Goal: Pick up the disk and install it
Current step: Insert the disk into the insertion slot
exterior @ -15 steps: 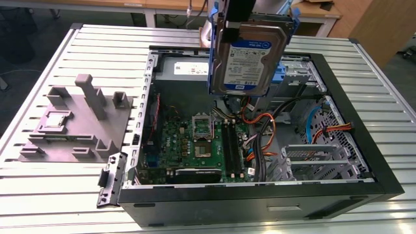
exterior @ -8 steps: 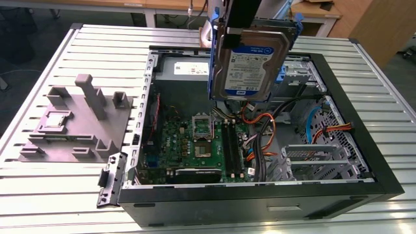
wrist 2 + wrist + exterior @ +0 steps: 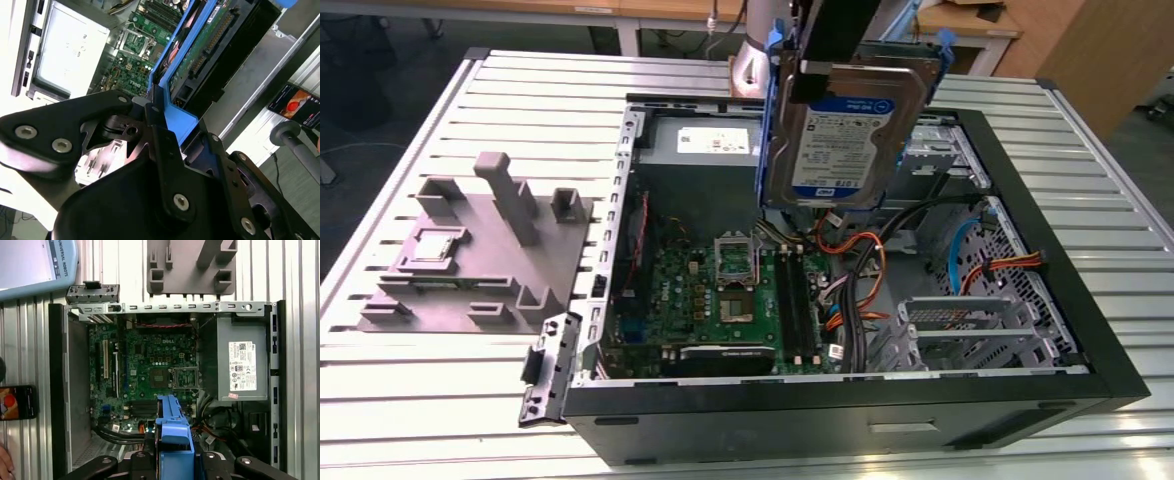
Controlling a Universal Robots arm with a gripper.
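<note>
- A grey fixture block [image 3: 480, 250] is sitting on the slatted table [image 3: 400, 400] at the exterior view's left, well apart from the work.
- The open computer case [image 3: 854, 415] is lying on its side across the centre of the frame, with its interior facing up.
- Inside it, the power supply [image 3: 700, 145] is occupying the upper left corner, and the motherboard [image 3: 720, 295] is lying below it, left of centre.
- The gripper [image 3: 843, 62] is hanging at the upper centre of the exterior view, above the case opening.
- Its fingers [image 3: 159, 120] are pressing together on the blue frame [image 3: 182, 122] at one end of the disk [image 3: 834, 135]. The second wrist view shows them clamped on that frame.
- The disk is hanging directly beneath the gripper, clear of the case and touching nothing inside it.
- Its long axis is running close to vertical, tilted slightly, with the labelled face turning toward the exterior camera.
- The disk's lower end is hovering over the boundary between the motherboard and the orange cables [image 3: 861, 265].
- The silver drive cage [image 3: 967, 330] is sitting in the lower right of the case. It is down and to the exterior view's right of the disk, with the cables lying between the two.
- Judgement: pick-up is showing as complete and installation as not done, since the disk is sitting in no bay.
</note>
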